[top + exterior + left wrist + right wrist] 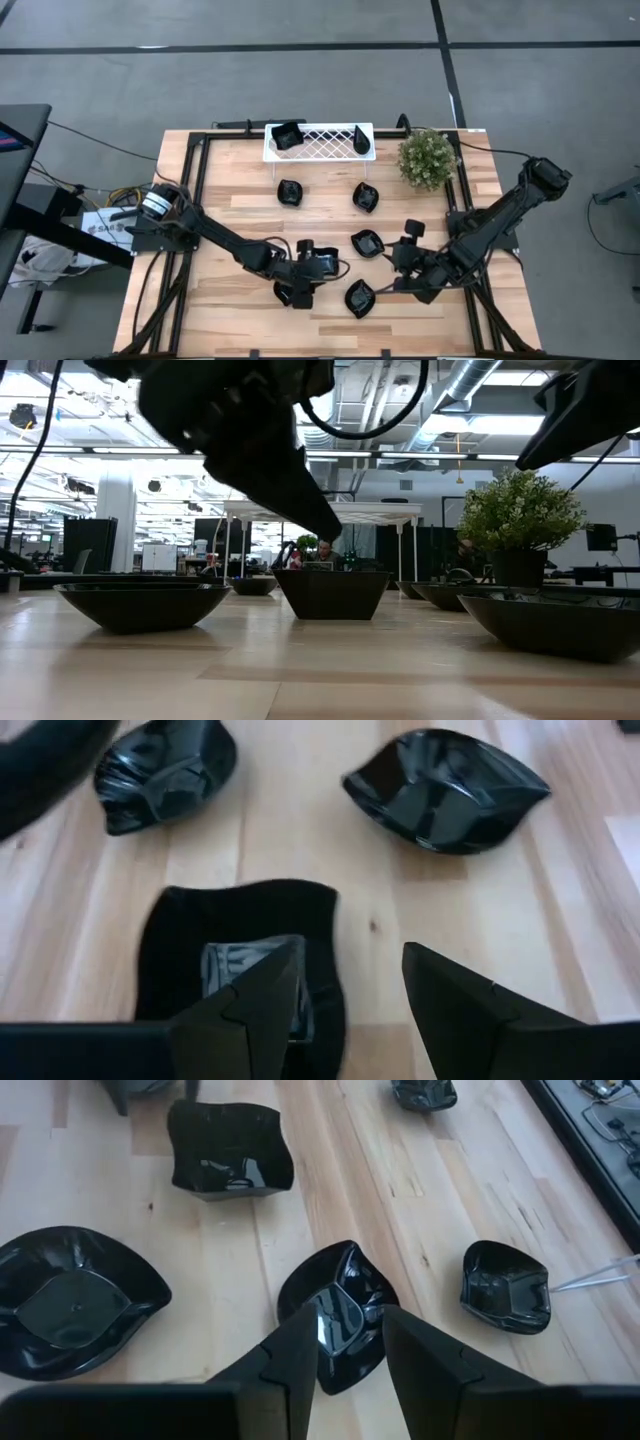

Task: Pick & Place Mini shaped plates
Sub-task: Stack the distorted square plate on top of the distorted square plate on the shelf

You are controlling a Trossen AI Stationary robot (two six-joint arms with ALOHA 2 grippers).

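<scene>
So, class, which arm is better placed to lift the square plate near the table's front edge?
Left. The left pincer hangs open over that square plate, one finger inside its rim, one outside. The right pincer is off to the side, astride a leaf-shaped plate.

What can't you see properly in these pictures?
- Left wrist view: the square plate runs under the left hand and off the picture's edge, so its near half is hidden.
- Right wrist view: the right hand straddles a plate; whether its fingers touch it cannot be told.
- Low view: a dark arm covers the top, hiding part of the white tray.
- High view: each plate's exact shape is too small to tell.
</scene>
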